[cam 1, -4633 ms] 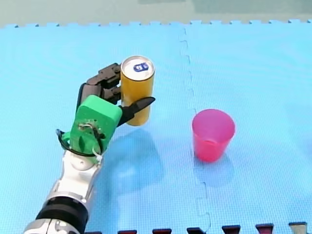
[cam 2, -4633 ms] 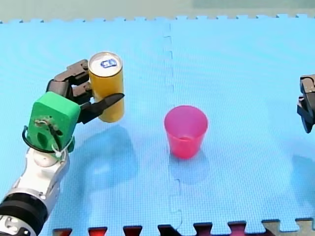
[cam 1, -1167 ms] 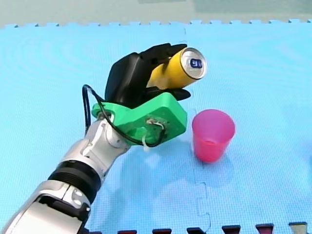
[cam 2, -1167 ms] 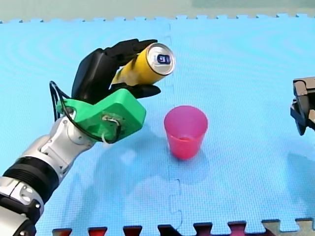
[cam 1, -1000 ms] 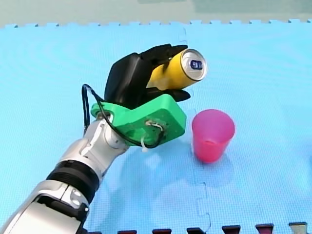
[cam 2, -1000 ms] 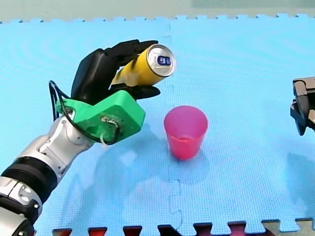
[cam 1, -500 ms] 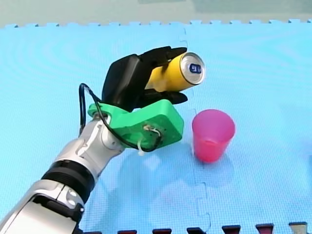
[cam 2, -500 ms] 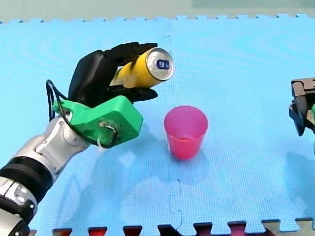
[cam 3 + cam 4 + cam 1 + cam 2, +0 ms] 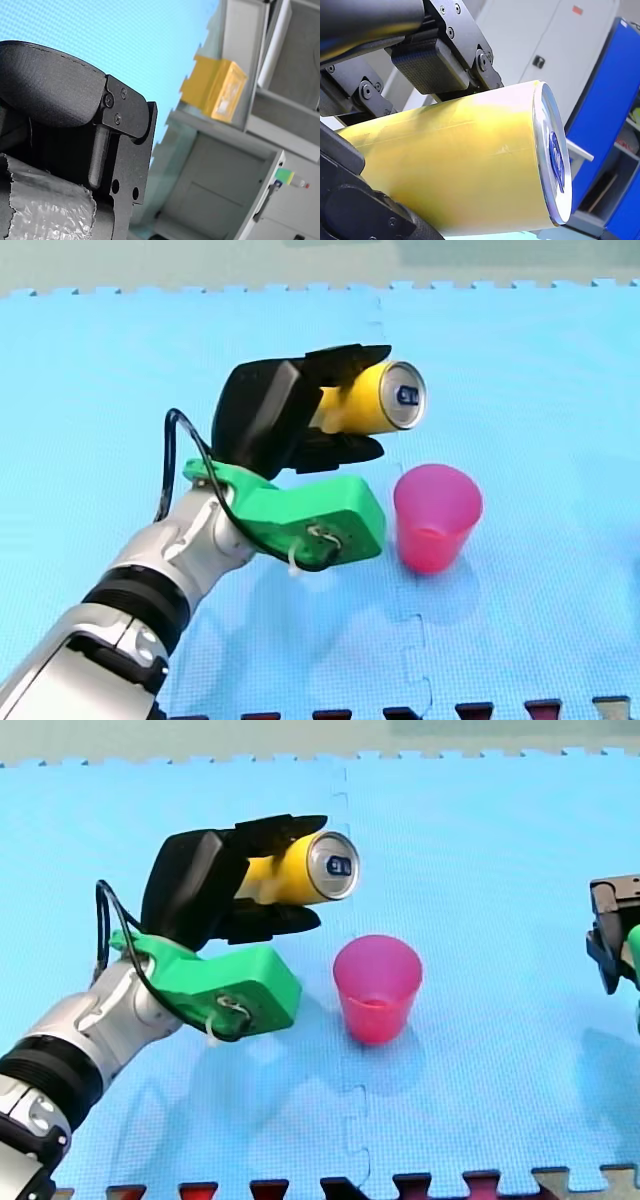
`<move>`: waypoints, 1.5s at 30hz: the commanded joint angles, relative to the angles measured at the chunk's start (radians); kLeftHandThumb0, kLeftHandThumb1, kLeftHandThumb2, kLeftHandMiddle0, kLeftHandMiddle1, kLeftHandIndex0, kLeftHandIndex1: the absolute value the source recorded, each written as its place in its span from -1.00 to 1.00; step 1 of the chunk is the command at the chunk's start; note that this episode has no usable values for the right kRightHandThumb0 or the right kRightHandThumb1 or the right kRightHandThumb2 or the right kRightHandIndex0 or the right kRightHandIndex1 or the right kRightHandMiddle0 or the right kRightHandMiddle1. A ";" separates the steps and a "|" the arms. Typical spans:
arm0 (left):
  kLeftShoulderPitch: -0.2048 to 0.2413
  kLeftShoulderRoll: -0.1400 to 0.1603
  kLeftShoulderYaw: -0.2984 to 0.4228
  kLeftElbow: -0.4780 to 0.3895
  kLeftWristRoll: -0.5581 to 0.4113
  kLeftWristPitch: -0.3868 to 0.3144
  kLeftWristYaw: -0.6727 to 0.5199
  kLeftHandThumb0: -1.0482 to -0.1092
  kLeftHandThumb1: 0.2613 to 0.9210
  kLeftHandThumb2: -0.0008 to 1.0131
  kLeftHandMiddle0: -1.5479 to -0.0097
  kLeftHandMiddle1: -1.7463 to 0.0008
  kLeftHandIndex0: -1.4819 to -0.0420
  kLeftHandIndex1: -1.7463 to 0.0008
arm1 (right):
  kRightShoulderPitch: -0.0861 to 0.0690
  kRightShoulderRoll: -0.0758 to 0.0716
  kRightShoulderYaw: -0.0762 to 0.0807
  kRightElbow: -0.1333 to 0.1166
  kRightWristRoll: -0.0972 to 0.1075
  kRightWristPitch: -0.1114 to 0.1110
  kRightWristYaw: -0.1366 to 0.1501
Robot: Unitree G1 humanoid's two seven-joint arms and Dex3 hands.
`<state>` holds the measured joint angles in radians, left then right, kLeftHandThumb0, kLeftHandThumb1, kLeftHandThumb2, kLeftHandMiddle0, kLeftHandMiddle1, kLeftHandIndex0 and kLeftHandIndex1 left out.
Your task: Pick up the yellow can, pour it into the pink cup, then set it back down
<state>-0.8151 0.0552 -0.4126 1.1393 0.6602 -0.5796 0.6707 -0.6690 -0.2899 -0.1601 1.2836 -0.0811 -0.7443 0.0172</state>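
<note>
Now | left hand [image 9: 268, 422] holds yellow can [image 9: 372, 400] sideways | right hand [image 9: 615, 945] far right

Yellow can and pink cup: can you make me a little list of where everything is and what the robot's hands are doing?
can: yellow, tipped nearly onto its side in the air, lid end toward the cup's side
cup: pink, upright on the mat, untouched
left hand: wrapped around the can, raised above the mat
right hand: at the right edge, away from the cup
mat: blue foam
pouring: nothing seen coming out of the can
</note>
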 commanded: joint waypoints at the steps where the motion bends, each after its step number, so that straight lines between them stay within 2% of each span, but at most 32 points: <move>1: -0.016 0.007 -0.016 0.005 0.015 0.006 0.027 0.52 0.55 -1.00 -0.69 1.00 -0.63 1.00 | -0.003 -0.007 -0.002 -0.004 0.005 0.001 0.003; 9: -0.030 0.015 -0.068 0.016 0.079 0.036 0.113 0.56 0.55 -1.00 -0.72 0.99 -0.64 1.00 | -0.001 -0.008 -0.001 -0.006 0.005 -0.001 0.003; 18: -0.040 0.015 -0.098 0.034 0.102 0.045 0.168 0.56 0.57 -1.00 -0.71 1.00 -0.64 1.00 | -0.002 -0.004 0.004 -0.008 0.004 -0.001 0.001; 31: -0.053 0.018 -0.157 0.055 0.159 0.089 0.255 0.60 0.61 -0.99 -0.72 1.00 -0.62 1.00 | 0.004 0.000 0.005 -0.020 0.011 -0.016 0.016; 38: -0.057 0.020 -0.184 0.066 0.176 0.113 0.257 0.60 0.64 -0.99 -0.74 0.99 -0.63 1.00 | 0.001 -0.001 0.009 -0.022 0.010 -0.008 0.016; 45: -0.066 0.019 -0.227 0.079 0.221 0.166 0.319 0.58 0.67 -0.99 -0.75 0.98 -0.64 0.99 | 0.001 0.000 0.008 -0.025 0.012 -0.003 0.015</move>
<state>-0.8659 0.0706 -0.6286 1.2160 0.8691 -0.4251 0.9667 -0.6681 -0.2873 -0.1514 1.2618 -0.0719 -0.7500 0.0343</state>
